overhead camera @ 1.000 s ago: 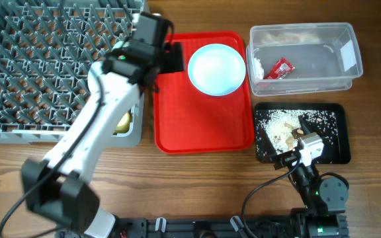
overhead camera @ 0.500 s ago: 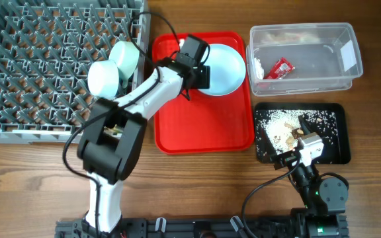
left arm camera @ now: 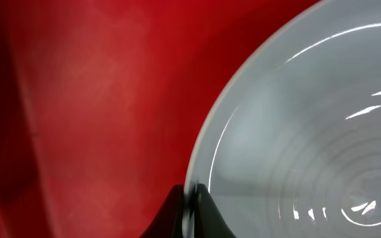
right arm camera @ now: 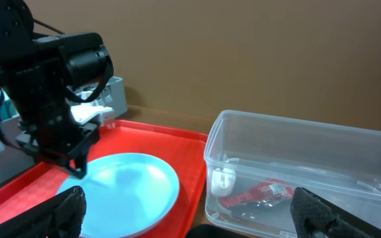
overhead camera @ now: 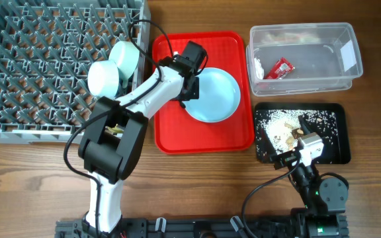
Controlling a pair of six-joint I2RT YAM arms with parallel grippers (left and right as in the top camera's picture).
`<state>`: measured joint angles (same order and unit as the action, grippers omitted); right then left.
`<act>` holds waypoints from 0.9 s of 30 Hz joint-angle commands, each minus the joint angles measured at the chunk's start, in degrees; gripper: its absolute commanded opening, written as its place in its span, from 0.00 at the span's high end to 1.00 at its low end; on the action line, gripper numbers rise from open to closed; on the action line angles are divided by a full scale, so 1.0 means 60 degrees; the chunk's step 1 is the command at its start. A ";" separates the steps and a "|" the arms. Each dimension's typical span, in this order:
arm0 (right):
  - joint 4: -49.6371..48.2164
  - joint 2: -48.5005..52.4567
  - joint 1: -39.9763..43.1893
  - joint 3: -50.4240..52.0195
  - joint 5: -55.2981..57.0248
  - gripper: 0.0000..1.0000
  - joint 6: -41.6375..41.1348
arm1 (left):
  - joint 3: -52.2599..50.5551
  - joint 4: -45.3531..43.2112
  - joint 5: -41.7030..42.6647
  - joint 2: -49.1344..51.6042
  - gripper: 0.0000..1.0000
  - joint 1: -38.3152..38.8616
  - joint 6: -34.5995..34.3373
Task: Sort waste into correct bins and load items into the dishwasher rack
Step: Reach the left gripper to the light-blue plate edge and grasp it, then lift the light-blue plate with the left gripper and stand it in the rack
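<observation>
The plate (overhead camera: 213,99) is lying on the red tray (overhead camera: 204,135), near its middle. The left gripper (overhead camera: 189,89) is gripping the plate's left rim. In the left wrist view the fingertips (left arm camera: 167,221) are pinching that thin edge between them. Two bowls (overhead camera: 103,78) are sitting side by side, touching, at the right edge of the rack (overhead camera: 38,59). The wrapper (overhead camera: 282,67) is lying inside the tub (overhead camera: 299,26), and crumbs (overhead camera: 276,119) are lying scattered in the black tray (overhead camera: 341,112) just in front of it. The right gripper (right arm camera: 194,221) is hanging over the black tray's near part, jaws spread wide and holding nothing.
</observation>
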<state>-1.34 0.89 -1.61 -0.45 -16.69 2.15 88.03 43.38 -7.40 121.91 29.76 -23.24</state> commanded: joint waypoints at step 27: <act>-0.0047 -0.0076 0.0051 0.0025 -0.0149 0.00 -0.0109 | 0.0208 0.1464 -0.8601 -0.5821 0.96 -0.1198 0.2397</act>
<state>-1.37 0.89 -1.61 -0.45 -16.69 2.15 88.14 52.14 -42.94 89.14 27.11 -16.60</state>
